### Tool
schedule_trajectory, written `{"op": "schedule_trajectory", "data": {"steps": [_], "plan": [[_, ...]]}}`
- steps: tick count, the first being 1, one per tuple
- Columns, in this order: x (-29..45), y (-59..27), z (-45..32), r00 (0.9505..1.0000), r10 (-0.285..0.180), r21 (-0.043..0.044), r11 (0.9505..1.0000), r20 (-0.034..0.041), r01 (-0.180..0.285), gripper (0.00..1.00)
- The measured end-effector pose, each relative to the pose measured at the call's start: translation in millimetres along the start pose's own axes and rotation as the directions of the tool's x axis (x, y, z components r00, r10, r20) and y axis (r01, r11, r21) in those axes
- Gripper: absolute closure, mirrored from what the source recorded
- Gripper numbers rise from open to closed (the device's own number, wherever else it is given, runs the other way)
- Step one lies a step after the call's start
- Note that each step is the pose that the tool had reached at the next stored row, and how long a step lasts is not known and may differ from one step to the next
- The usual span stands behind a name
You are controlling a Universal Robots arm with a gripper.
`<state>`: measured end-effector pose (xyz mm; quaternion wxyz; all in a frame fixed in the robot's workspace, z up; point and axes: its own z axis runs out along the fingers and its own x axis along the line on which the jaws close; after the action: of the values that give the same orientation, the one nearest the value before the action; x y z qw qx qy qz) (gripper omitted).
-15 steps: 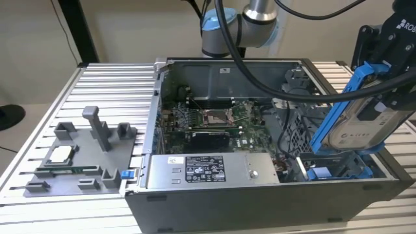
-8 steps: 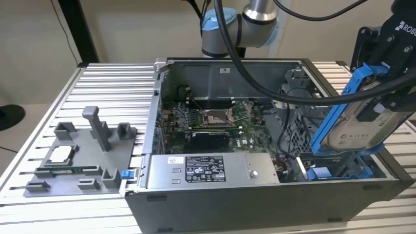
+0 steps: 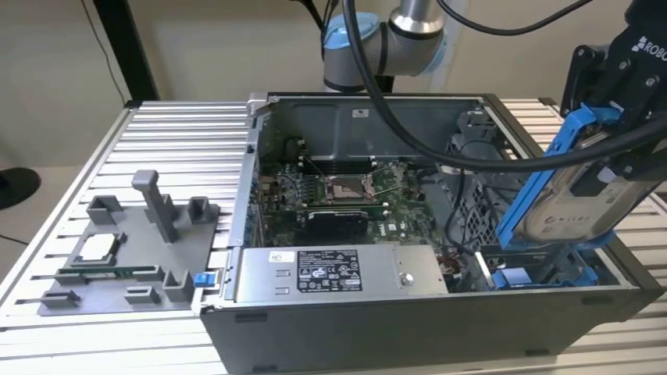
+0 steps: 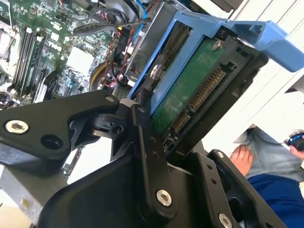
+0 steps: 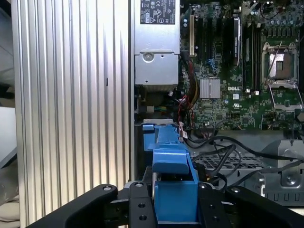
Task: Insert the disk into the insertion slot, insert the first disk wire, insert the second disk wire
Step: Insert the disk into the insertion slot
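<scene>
Tilted disk (image 3: 568,205) in gripper (image 3: 613,144), seemingly above insertion slot (image 3: 536,273).

The arm (image 3: 401,35) stands at the top centre of the exterior view, a grey tube section with light-blue joint caps. The wrist is extended to the exterior view's right, where the black gripper (image 3: 613,148) is carried high and points almost straight down. In both wrist views the two black fingers (image 5: 137,209) bear on opposite faces of the disk (image 3: 568,207) and clamp it between them. The disk is steeply tilted in this grip.
</scene>
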<state>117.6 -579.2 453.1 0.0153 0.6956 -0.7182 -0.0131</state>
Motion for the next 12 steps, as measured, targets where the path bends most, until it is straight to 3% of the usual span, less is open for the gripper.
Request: {"op": "schedule_trajectory", "data": {"steps": [12], "plan": [[0.0,-0.1,11.4,1.0000,0.000,0.0001,1.0000,0.0000,0.000,1.00]]}}
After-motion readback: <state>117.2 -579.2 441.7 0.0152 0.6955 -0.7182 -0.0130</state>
